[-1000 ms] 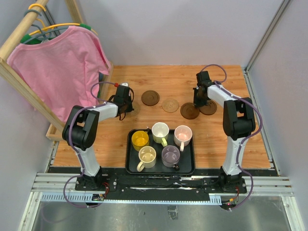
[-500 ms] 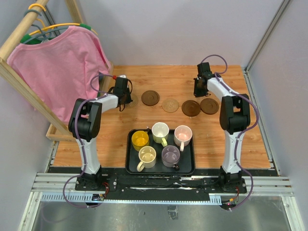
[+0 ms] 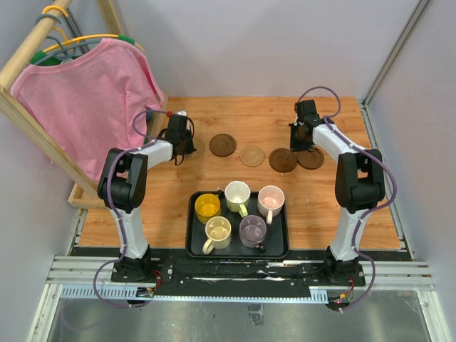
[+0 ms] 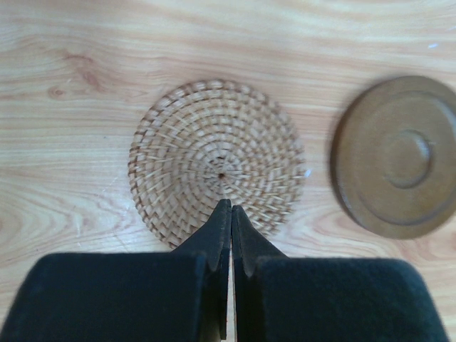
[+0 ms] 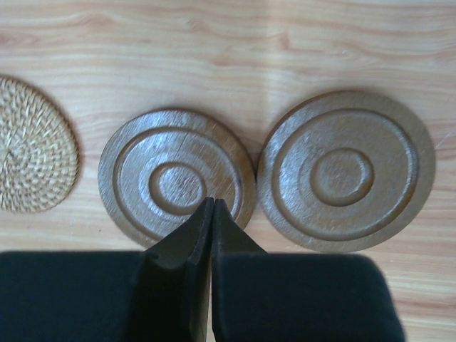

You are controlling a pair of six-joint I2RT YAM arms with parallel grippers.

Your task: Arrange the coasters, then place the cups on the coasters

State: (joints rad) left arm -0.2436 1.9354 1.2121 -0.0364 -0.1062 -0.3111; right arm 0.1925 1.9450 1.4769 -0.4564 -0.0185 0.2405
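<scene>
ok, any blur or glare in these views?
Left wrist: woven coaster crisp, brown coaster at right softer, closed fingers blurred up close. Right wrist: faint sheen on both grooved coasters, no hard glare. Top external: even light, soft shadows.

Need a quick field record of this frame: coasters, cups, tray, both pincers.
coasters: five, in a rough row on the table beyond the tray; three dark, two woven
cups: five, all on the tray, none on a coaster
left pincer: shut, holding nothing, tips over the woven coaster
right pincer: shut, holding nothing, tips over the near edge of a dark coaster
task state: cups not yet placed
</scene>
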